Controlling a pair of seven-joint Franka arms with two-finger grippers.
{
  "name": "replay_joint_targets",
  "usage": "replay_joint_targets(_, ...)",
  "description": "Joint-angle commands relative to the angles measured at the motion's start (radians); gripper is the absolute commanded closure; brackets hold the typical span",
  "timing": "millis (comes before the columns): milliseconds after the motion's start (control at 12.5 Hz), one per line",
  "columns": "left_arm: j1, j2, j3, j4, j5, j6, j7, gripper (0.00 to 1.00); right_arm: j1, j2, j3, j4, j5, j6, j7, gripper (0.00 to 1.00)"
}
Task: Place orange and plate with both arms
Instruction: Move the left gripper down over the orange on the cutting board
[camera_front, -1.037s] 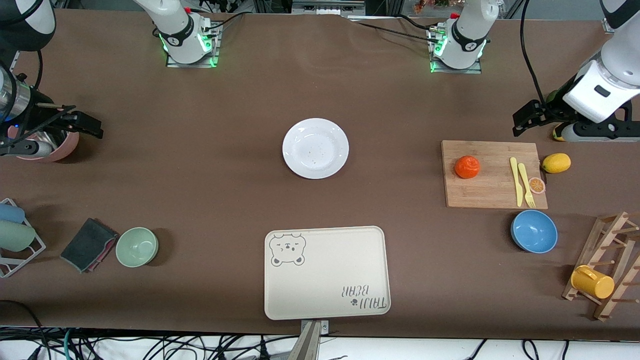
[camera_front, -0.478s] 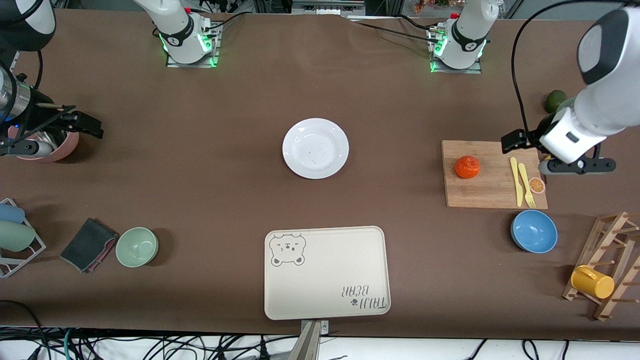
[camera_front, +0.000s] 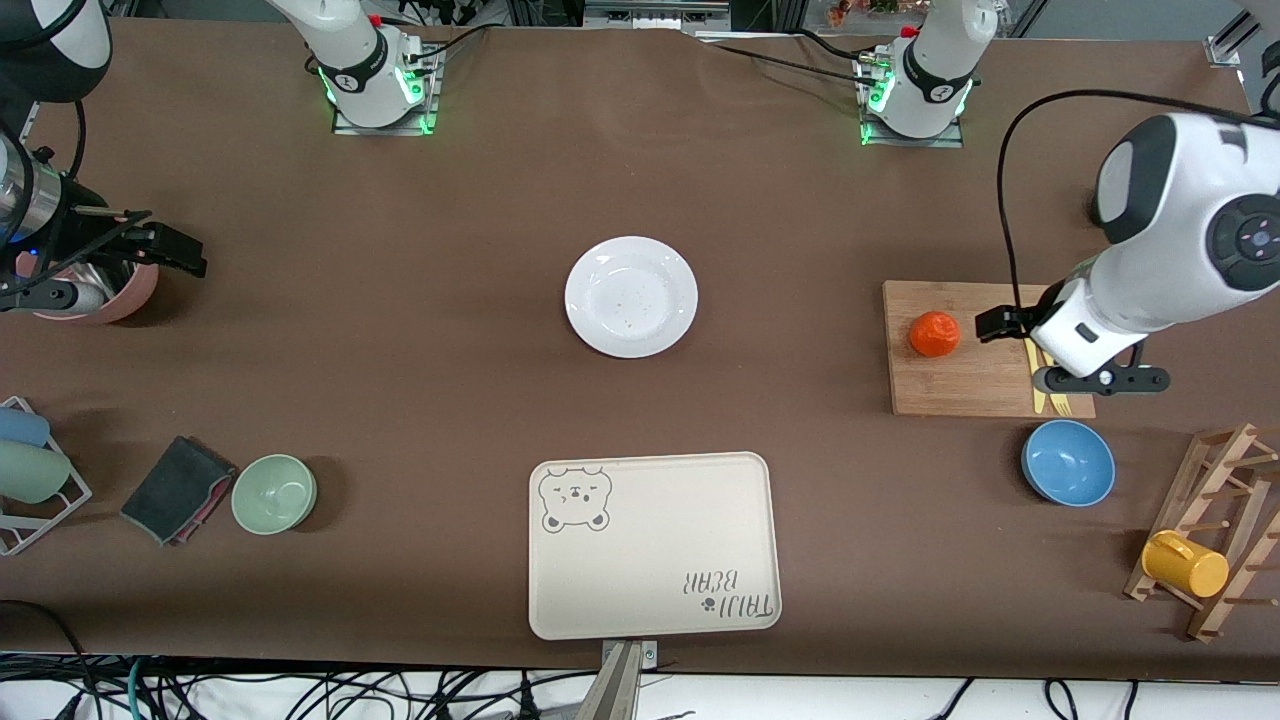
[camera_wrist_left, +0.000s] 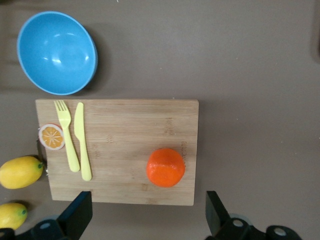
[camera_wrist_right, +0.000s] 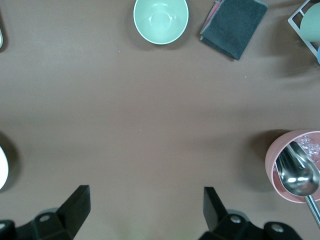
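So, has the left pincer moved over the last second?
Yes. The left pincer, open, has come down above the cutting board, close to the orange.

robot lab: bolted arm bases (camera_front: 378, 75), cables (camera_front: 300, 690)

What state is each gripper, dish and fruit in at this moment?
Left gripper: open, empty, over the cutting board.
Right gripper: open, empty, waiting by the pink cup.
Orange: whole, resting on the cutting board, not gripped.
Plate: upright, empty, on the table.
Blue bowl: upright, empty.
Green bowl: upright, empty.
Tray: flat, empty.
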Motion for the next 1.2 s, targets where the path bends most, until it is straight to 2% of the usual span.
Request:
replay_joint_targets(0, -0.005, -0.028, -0.004, -0.156, 0.021, 0.162, 0.013, 0.00, -0.002, -0.003, 0.001, 0.007, 0.017, -0.007, 0.009, 0.00)
replay_joint_targets(159, -0.003, -0.029, -0.027, -0.246, 0.021, 0.265, 0.013, 0.00, -0.002, -0.001, 0.001, 0.007, 0.017, -0.007, 0.009, 0.00)
replay_joint_targets(558, -0.003, -0.008, -0.028, -0.423, 0.024, 0.474, 0.014, 0.00, -0.002, -0.001, 0.001, 0.007, 0.017, -0.007, 0.009, 0.00)
replay_joint_targets(1116, 0.020, 0.044, -0.027, -0.485, 0.032, 0.608, 0.143, 0.00, -0.002, -0.001, 0.001, 0.007, 0.017, -0.009, 0.009, 0.00)
